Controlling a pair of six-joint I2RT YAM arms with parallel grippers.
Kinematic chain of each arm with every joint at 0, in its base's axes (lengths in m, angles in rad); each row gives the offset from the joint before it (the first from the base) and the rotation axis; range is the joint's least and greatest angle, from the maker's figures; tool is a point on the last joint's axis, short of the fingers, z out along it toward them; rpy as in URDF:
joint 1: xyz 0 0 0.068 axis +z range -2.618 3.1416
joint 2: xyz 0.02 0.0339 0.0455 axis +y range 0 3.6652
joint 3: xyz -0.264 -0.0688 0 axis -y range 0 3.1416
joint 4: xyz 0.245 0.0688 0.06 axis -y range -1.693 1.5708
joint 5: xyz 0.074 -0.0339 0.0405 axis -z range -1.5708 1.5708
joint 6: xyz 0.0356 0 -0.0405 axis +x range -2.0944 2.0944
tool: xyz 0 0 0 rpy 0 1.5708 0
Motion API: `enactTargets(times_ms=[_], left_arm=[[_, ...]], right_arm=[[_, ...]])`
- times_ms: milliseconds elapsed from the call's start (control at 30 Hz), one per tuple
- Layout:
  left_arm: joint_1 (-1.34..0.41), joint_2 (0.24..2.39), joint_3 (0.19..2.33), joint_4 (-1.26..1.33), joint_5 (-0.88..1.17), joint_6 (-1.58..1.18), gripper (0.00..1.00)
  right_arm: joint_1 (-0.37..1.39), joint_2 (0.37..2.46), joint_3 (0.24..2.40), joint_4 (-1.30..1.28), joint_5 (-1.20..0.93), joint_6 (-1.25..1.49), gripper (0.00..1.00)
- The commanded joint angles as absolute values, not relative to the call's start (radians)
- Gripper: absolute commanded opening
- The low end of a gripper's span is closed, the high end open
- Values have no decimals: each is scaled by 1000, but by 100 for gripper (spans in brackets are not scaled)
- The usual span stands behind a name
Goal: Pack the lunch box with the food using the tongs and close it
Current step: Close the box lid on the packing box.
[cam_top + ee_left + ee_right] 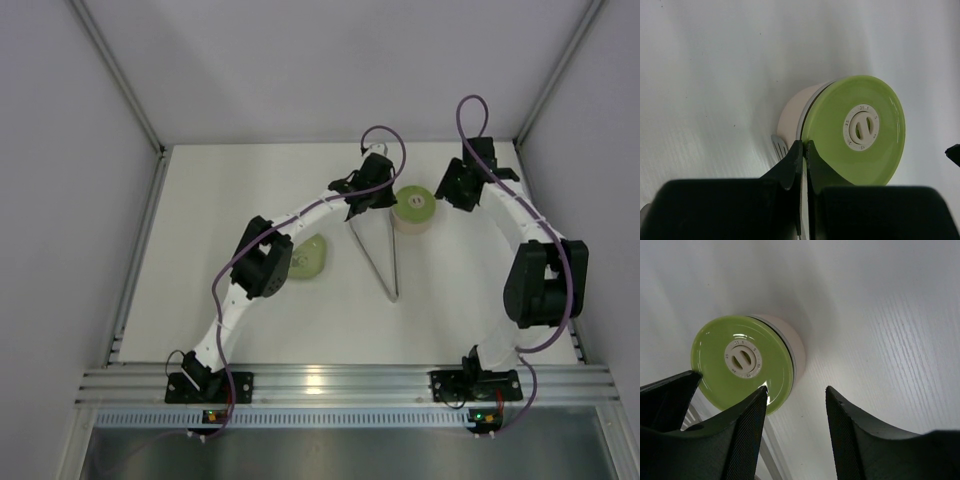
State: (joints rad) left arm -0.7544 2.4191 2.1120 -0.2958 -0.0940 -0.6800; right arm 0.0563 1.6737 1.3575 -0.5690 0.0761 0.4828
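top view: the lunch box (411, 226) stands right of centre in the upper half of the frame, with its green lid (412, 203) on top. the tongs (378, 262) lie on the tabletop (480, 300) just below it, and no tool grips them. the plate (310, 258), left of centre, shows no food on its visible part, though the left arm hides some of it. packing looks done and the lid is placed. probably only checking that it is seated is left.

left wrist view: the left tool (804, 146) has its fingers pressed together with nothing seen between them. it sits right at the lid's lower left rim, and contact is unclear. a slotted tong tip (780, 146) peeks out beside it.

right wrist view: the right tool (796, 392) stands partly open and empty. it hangs over bare tabletop, and the lunch box is in the upper left, just beside its left finger.
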Motion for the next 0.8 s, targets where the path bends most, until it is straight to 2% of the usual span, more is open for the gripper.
enactTargets(times_ms=[0, 300, 533, 767], left_arm=[[-755, 2453, 2132, -362, -106, -666, 0], [-755, 2459, 2131, -383, -107, -663, 0], [-755, 2465, 2132, -388, -101, -663, 0], [-755, 2470, 2131, -426, -121, -655, 14]], right_arm=[[63, 1698, 1425, -577, 57, 459, 50], [89, 1824, 1480, -604, 61, 440, 50], [97, 1885, 1444, -597, 72, 443, 50], [97, 1887, 1428, -600, 97, 442, 51]])
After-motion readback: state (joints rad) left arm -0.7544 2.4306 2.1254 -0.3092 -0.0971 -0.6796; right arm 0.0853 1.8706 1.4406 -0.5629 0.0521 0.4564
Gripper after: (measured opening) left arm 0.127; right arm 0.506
